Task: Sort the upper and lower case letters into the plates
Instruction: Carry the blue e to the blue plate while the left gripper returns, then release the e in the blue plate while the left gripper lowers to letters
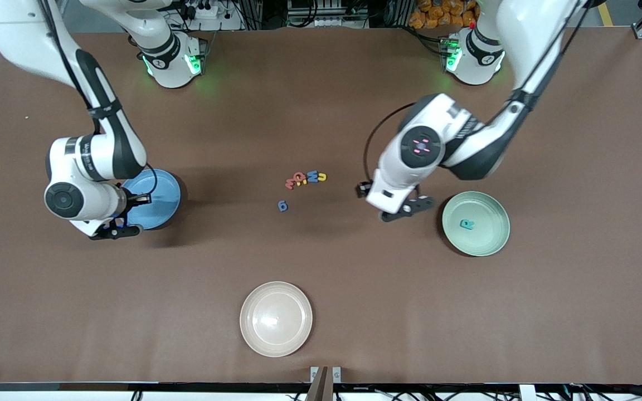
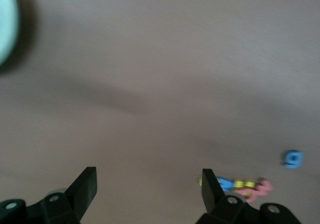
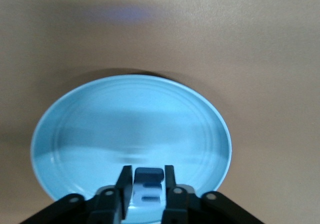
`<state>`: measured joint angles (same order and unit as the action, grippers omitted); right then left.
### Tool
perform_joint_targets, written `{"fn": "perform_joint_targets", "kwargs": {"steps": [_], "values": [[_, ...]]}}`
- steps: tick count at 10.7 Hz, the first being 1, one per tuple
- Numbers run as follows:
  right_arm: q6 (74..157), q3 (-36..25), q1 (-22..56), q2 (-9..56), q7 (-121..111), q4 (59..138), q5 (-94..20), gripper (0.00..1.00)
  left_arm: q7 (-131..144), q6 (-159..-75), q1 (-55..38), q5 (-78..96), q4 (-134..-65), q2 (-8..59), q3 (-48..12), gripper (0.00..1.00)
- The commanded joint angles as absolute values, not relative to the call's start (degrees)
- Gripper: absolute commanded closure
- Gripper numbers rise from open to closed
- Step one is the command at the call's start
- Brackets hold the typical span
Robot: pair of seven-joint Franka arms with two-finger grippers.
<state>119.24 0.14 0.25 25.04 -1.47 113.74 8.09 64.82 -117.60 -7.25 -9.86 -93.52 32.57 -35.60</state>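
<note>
While a dark blue letter point(image 3: 149, 183) is gripped between narrowly set fingers, the right gripper point(image 3: 146, 190) is held over the blue plate point(image 1: 160, 195) at the right arm's end of the table. The left gripper point(image 2: 150, 194), fingers spread wide and holding nothing, is positioned over bare table between the green plate point(image 1: 482, 236) and a cluster of letters point(image 1: 306, 179) at mid-table. One blue letter point(image 1: 282, 206) is found just nearer the camera than the cluster. A teal letter point(image 1: 467, 224) lies in the green plate. A beige plate point(image 1: 276, 318) is noted nearest the camera.
</note>
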Motion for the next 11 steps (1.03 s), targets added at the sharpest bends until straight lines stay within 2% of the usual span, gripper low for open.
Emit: {"fn": "perform_joint_targets", "kwargs": {"steps": [1, 5, 8, 11], "values": [[119.5, 1.1, -0.1, 25.1, -2.0, 113.7, 8.9, 0.0, 73.6, -124.0, -13.9, -12.5, -93.0, 35.6, -33.6, 0.07], [118.7, 1.4, 0.3, 24.8, -1.1, 113.6, 8.4, 0.0, 85.0, -130.1, -21.8, -19.9, -92.9, 40.5, -30.9, 0.06], [116.8, 1.6, 1.7, 24.3, -0.7, 113.1, 1.9, 0.0, 92.5, -133.2, -32.4, -21.5, -92.7, 42.1, -22.2, 0.05], [116.3, 1.6, 3.7, 24.1, 3.7, 113.1, -0.2, 0.0, 96.5, -135.4, -35.6, -21.8, -90.1, 45.3, -21.0, 0.05]]}}
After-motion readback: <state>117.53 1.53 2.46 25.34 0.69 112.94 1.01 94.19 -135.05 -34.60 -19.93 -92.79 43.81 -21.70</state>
